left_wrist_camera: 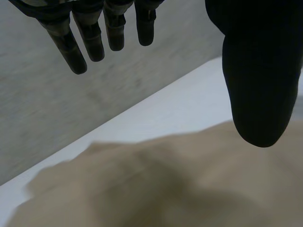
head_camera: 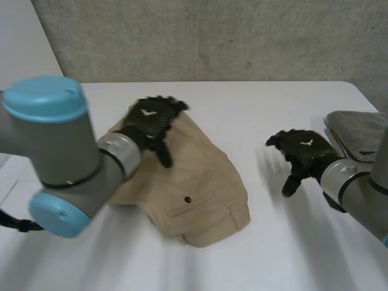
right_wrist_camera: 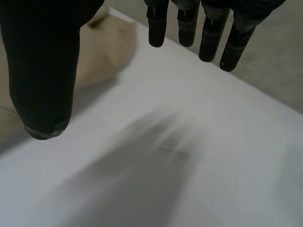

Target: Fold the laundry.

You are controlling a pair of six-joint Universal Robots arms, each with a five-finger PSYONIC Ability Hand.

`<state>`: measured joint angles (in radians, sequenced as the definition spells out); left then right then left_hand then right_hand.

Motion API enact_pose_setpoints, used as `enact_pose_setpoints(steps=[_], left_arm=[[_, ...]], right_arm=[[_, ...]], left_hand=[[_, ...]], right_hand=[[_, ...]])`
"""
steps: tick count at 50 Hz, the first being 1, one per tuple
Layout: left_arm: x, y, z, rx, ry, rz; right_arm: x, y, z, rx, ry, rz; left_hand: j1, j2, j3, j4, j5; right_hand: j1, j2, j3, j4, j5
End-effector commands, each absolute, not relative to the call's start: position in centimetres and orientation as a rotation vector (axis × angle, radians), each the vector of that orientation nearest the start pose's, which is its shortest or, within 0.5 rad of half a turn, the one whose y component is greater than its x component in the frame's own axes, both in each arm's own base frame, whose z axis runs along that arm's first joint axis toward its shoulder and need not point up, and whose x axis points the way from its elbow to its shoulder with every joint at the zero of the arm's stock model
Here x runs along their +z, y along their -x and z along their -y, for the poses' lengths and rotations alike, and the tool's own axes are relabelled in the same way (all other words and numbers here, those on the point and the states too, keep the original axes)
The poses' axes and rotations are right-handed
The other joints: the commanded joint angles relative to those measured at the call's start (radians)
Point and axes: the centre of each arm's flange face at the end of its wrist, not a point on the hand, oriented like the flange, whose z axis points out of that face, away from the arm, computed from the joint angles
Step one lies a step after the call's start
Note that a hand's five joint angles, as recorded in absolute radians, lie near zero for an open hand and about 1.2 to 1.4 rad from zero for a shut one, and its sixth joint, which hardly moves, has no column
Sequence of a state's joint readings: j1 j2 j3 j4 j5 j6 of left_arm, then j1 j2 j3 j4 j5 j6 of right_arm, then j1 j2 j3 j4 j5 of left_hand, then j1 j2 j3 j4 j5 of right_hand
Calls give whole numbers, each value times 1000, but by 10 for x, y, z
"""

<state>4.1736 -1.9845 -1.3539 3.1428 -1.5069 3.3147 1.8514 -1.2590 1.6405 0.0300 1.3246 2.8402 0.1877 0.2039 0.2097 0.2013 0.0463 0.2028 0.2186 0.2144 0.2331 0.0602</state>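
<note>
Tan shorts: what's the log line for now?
left hand: open, over tan shorts | right hand: open, over table | grey cloth: near right hand

Items on one white table [head_camera: 267, 109]: one tan garment [head_camera: 200, 188], one grey folded cloth [head_camera: 357, 134]; two black hands, left hand [head_camera: 150, 123] and right hand [head_camera: 303, 150].

Figure: a robotics laboratory workstation, seen from my own position. My left arm [head_camera: 57, 151] and my right arm [head_camera: 357, 188], machine limbs with grey joints and light-blue caps, reach over a plain white desk [head_camera: 254, 260]. Beyond the desk's far edge stands a plain grey wall [head_camera: 230, 36] with a rough, concrete-like finish. A pale panel [head_camera: 24, 36] adjoins it at the far left. The desk carries test laundry: a folded beige garment [head_camera: 206, 194] left of centre and a folded grey cloth [head_camera: 357, 130] at the far right.
</note>
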Motion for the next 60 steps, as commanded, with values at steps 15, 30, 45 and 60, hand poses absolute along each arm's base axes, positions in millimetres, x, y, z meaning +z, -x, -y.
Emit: enact_pose_setpoints(steps=[15,30,45,60], left_arm=[[178,223,342,-1773,-1058,-2303],[136,213,356,-1646,-1065,-2356],[243,245,288,-1996,-1070,-2189],[394,233,193,-2636,-794,-1930]], right_arm=[[174,-323,152,-1300,1067,-2033],[122,-363,152,-1362,1167,-2047],[209,-329,199,-1788,1097,-1978],[380,-266,226,-2210,999,-1737]], left_hand=[[14,-2,-8,1,-19],[497,481,475,484,464],[1209,1192,1187,1195,1175],[1209,1192,1187,1195,1175]], right_hand=[[-28,-44,-40,-59,-60],[342,326,330,311,310],[1193,1178,1182,1163,1162],[1193,1178,1182,1163,1162]])
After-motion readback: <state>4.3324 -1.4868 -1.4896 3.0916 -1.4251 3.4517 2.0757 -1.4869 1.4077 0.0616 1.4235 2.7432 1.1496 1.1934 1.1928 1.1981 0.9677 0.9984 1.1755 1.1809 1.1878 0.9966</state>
